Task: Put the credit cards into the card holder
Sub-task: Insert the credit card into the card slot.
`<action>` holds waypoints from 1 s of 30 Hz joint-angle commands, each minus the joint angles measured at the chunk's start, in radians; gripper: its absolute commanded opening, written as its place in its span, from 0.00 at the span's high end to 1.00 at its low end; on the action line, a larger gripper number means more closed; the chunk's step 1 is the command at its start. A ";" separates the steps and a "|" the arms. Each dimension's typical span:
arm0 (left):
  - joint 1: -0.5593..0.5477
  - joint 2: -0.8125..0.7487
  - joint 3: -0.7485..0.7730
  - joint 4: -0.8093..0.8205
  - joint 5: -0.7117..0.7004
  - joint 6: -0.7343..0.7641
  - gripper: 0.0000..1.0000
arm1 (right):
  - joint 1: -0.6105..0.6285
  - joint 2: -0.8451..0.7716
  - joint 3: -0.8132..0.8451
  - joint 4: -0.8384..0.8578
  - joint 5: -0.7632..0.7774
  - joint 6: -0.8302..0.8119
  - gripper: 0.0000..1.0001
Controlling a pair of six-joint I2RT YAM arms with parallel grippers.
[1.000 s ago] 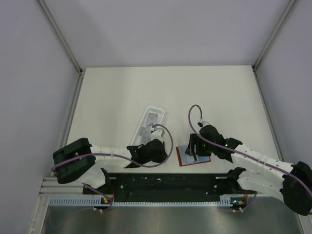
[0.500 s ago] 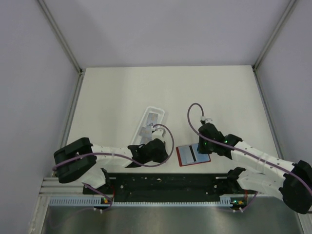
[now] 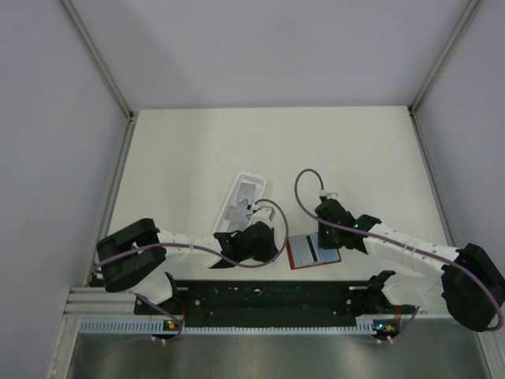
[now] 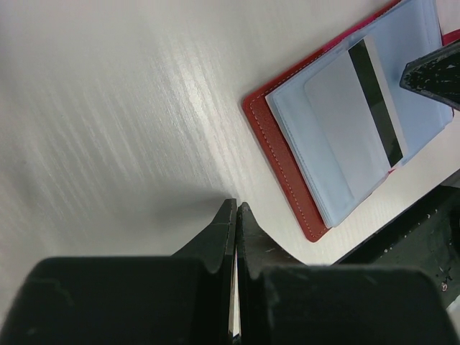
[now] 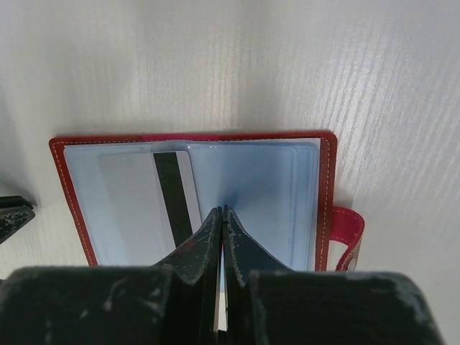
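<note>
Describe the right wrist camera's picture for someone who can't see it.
An open red card holder lies on a pale table, with a grey card bearing a dark stripe on its left page. The right gripper, black and shut, points at the centre fold from below.

The top view is evenly, softly lit from above: the pale table (image 3: 197,142) is bright without glare, with only faint shadows under the arms. In the wrist views, light rakes the table into streaky sheen, the card holder (image 4: 279,147) is sharp, and the near bodies of the left gripper (image 4: 231,208) and right gripper (image 5: 220,212) blur darkly, casting soft shadow.
</note>
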 commanded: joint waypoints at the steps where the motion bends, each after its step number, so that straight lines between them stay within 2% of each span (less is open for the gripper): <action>1: -0.005 0.032 0.024 0.001 0.019 0.022 1.00 | 0.010 0.023 -0.003 0.072 -0.026 -0.011 1.00; 30: -0.007 0.073 0.027 0.034 0.048 0.005 1.00 | 0.010 0.029 -0.077 0.224 -0.273 0.030 1.00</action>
